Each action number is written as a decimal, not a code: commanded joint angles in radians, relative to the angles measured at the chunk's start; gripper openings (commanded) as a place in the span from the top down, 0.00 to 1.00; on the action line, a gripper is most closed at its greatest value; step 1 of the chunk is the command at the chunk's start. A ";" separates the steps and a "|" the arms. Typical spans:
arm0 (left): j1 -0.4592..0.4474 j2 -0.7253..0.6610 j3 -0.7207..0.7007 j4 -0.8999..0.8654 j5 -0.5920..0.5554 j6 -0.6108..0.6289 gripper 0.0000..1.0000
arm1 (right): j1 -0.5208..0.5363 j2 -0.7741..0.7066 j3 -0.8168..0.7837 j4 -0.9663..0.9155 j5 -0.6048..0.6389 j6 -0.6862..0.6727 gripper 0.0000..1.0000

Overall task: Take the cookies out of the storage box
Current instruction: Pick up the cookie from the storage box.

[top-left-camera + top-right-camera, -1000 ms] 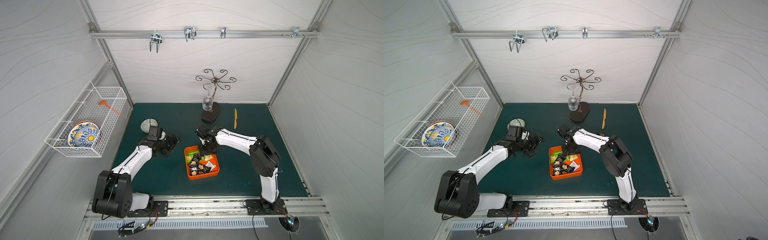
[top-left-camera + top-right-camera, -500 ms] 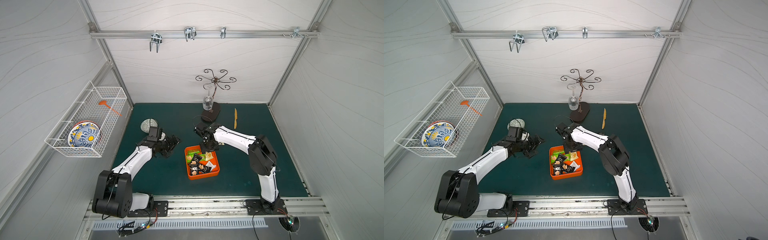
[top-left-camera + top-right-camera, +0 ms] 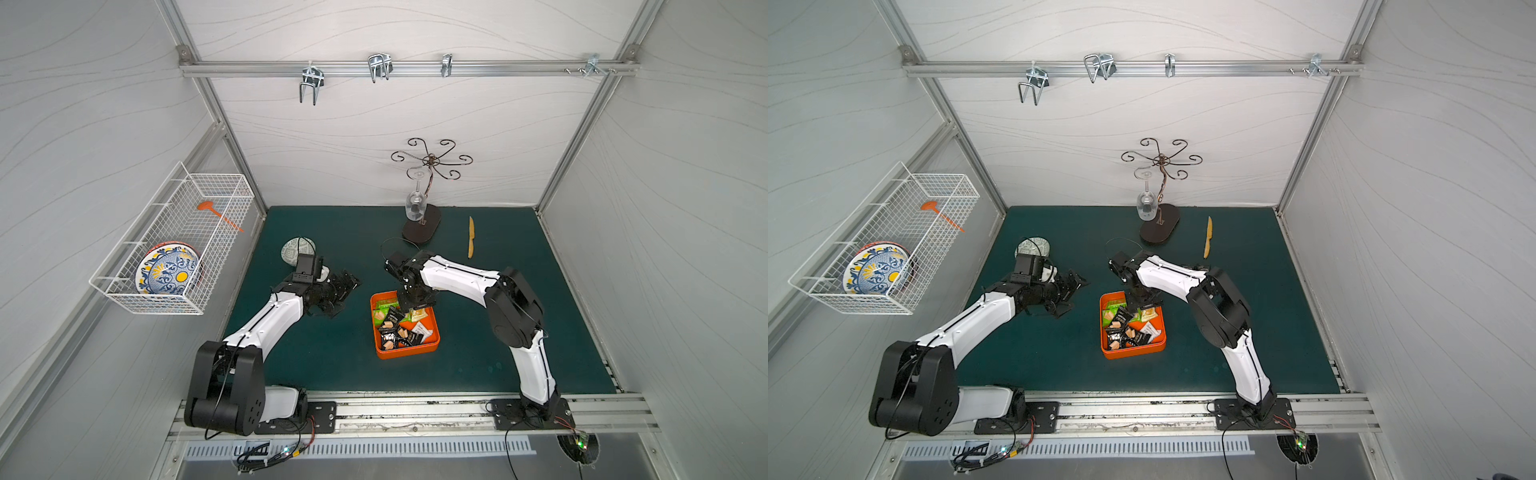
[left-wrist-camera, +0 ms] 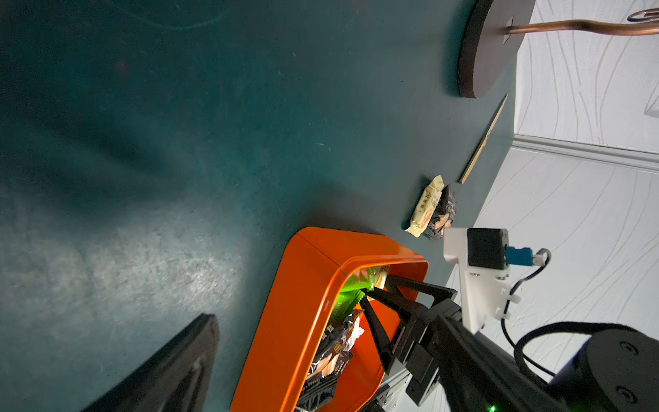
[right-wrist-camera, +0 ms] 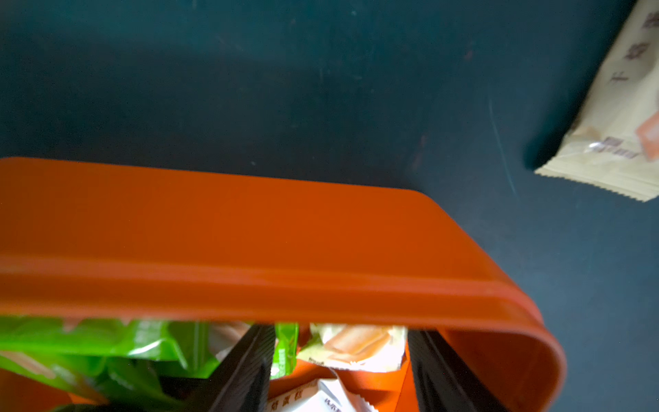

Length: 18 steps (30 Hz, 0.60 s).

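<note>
The orange storage box [image 3: 405, 353] [image 3: 1131, 351] sits mid-mat, holding several cookies [image 3: 392, 328] [image 3: 1121, 328] in black, green, white and pale yellow packets. My right gripper [image 3: 415, 309] [image 5: 340, 335] reaches down into the box's far end. It is open, with a finger on either side of a pale yellow packet [image 5: 356, 347]. The left wrist view shows two packets on the mat beyond the box, one pale yellow [image 4: 426, 208] and one black [image 4: 445, 210]. My left gripper [image 3: 343, 297] [image 3: 1071, 297] hovers open and empty just left of the box.
A dark-based wire glass rack [image 3: 422, 228] with a hanging wine glass [image 3: 414, 205] stands at the back. A wooden knife [image 3: 471, 243] lies to its right. A small bowl [image 3: 296, 249] sits behind the left arm. A wire basket [image 3: 174, 249] with a painted plate hangs on the left wall.
My right gripper has come nearer and lower, from the box's far edge into the box, and its jaws have widened. The left arm has stayed put.
</note>
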 commanded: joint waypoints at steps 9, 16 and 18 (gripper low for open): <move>0.008 -0.023 0.001 -0.002 0.007 0.027 0.02 | -0.002 0.054 -0.010 -0.017 0.032 0.018 0.51; 0.010 -0.023 0.000 -0.001 0.010 0.028 0.02 | 0.000 0.070 0.013 -0.069 0.088 0.021 0.54; 0.011 -0.023 0.002 -0.002 0.009 0.030 0.02 | 0.009 0.060 0.010 -0.081 0.120 0.024 0.53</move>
